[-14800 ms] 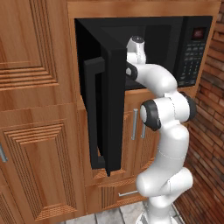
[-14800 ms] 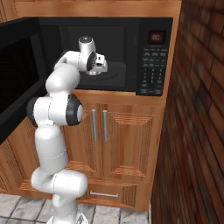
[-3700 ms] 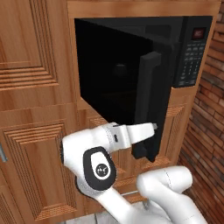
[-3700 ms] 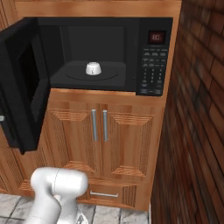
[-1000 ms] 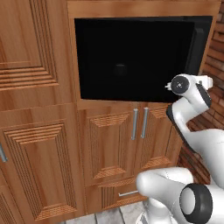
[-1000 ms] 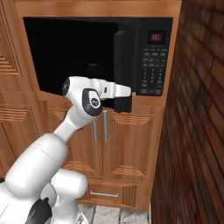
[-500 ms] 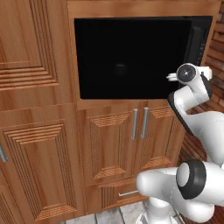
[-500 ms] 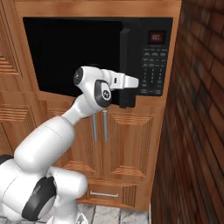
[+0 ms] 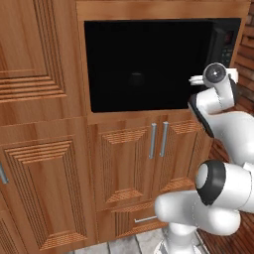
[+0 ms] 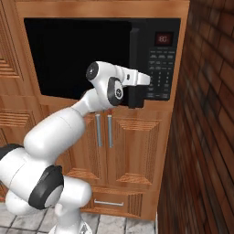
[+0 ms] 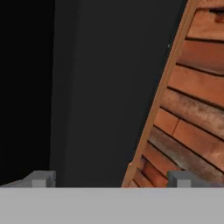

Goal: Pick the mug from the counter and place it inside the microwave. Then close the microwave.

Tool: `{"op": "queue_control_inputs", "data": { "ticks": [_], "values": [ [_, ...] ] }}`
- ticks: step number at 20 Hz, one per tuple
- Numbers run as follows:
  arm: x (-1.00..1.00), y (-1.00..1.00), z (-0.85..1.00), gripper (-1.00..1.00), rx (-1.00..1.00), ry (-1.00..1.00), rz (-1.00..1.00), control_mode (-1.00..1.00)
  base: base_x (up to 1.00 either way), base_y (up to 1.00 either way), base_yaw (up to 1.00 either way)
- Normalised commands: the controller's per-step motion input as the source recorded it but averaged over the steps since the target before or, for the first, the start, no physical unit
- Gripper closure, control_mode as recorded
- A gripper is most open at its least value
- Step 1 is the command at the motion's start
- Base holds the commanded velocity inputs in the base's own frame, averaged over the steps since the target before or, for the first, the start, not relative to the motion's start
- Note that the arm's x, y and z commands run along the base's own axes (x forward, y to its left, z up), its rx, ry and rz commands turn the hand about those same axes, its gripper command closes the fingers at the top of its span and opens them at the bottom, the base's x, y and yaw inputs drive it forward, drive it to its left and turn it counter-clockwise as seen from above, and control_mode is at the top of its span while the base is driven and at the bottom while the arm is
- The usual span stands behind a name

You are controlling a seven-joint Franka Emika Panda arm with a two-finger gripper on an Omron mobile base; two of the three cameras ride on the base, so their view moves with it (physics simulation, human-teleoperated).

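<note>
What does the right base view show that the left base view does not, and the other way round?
Right base view alone: the red-brown brick wall as a broad face and the small red display head-on. Left base view alone: the tall panelled wooden cabinet door left of the oven. Both: the large black built-in microwave with its dark glass door still slightly ajar, the paired wooden cabinet doors below, and the white arm reaching toward the keypad side.

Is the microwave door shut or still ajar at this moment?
Still ajar: the microwave's dark glass door stands a little out from its front in both base views.
</note>
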Motion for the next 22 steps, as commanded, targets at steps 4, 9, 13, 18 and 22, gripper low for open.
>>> {"op": "queue_control_inputs", "data": {
  "ticks": [4,9,13,18,22],
  "values": [
    [0.31,-0.12,0.21,-1.0,0.05,0.0,0.05,-1.0,0.0,0.0,0.0],
    [0.33,-0.06,0.26,-1.0,0.04,0.0,0.05,-1.0,0.0,0.0,0.0],
    [0.37,-0.06,0.25,-1.0,0.03,0.0,0.05,-1.0,0.0,0.0,0.0],
    [0.34,-0.04,0.21,-1.0,0.04,0.0,0.05,-1.0,0.0,0.0,0.0],
    [0.27,-0.01,0.13,-1.0,0.03,0.0,0.05,-1.0,0.0,0.0,0.0]
  ]
}}
